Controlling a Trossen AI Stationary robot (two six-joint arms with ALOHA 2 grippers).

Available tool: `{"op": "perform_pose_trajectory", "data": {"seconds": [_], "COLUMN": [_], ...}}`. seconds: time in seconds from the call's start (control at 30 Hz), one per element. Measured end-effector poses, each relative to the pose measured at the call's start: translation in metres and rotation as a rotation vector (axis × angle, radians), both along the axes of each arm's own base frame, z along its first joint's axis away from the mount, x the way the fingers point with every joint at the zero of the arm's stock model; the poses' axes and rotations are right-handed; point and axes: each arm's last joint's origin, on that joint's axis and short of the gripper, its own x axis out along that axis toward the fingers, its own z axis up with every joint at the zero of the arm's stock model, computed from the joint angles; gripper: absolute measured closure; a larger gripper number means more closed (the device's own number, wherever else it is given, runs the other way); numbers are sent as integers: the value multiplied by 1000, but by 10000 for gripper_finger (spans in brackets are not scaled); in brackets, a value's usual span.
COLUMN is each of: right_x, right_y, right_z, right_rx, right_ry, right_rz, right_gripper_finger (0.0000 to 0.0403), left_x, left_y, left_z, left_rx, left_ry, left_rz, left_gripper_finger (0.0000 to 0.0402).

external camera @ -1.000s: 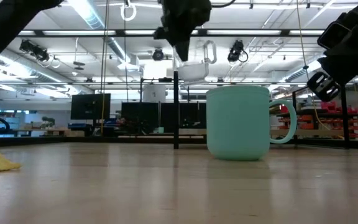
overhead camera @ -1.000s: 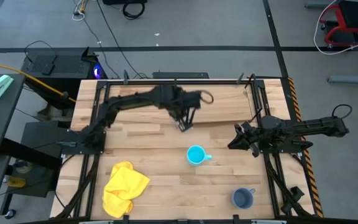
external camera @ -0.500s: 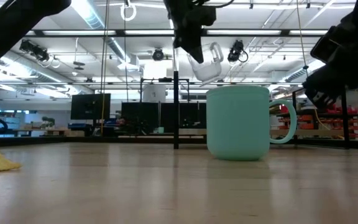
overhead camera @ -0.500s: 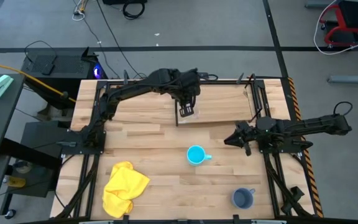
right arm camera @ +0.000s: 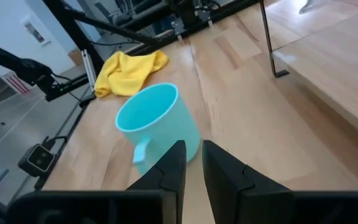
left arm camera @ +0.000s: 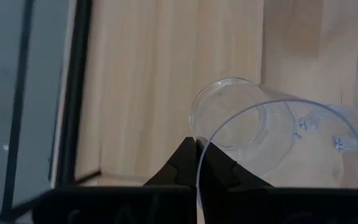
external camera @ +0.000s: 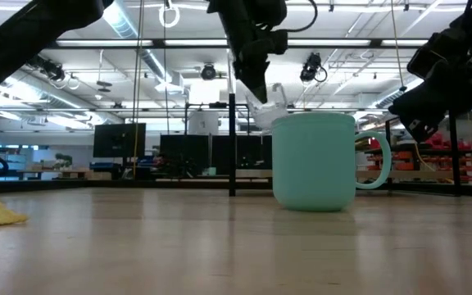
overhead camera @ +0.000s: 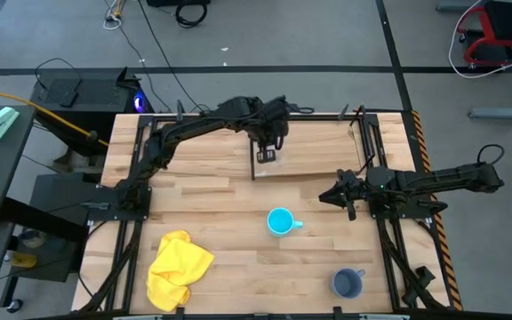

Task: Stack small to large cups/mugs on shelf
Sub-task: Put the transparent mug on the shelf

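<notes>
- A crumpled yellow cloth (overhead camera: 179,268) is seen lying soft and folded on the front left of the plank desk (overhead camera: 212,204).
- The left tool (overhead camera: 266,153) is held over the near left corner of the shelf (overhead camera: 314,149), a thin, flat, light-wood board with a black metal upright (external camera: 232,143) at that edge.
- The small clear cup (left arm camera: 253,137), of smooth see-through plastic, is pinched by its rim between the left tool's closed fingers and is carried tilted, mouth towards the wrist camera; nothing is seen inside it. In the low view the cup (external camera: 266,102) is shown above shelf level, partly hidden behind the cyan mug.
- The bright cyan mug (overhead camera: 280,221) is stood upright on the desk near the middle, well apart from the shelf, its handle turned towards the right arm; a smooth, matt, cylindrical wall is shown, and its interior is seen empty.
- The grey-blue mug (overhead camera: 348,284) is stood upright at the front right of the desk, apart from the other vessels; its contents cannot be told.
- The right tool (overhead camera: 332,196) is held above the desk to the right of the cyan mug, pointed at it, its fingers set at a narrow gap and gripping nothing.
</notes>
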Motion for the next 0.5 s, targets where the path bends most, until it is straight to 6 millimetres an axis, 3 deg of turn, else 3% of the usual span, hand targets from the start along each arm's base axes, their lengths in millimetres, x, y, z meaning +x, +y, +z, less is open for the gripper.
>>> {"op": "perform_pose_trajectory", "data": {"seconds": [0.27, 0.5], "right_x": [0, 1], "right_y": [0, 0], "right_z": [0, 0], "right_rx": [-19, -47], "right_ry": [1, -4], "right_rz": [4, 10], "right_gripper_finger": [341, 341], "left_x": [6, 20], "left_y": [0, 4], "left_z": [-12, -36], "left_rx": [-2, -8], "left_ry": [24, 39], "left_rz": [-21, -23], "left_gripper_finger": [396, 396]}}
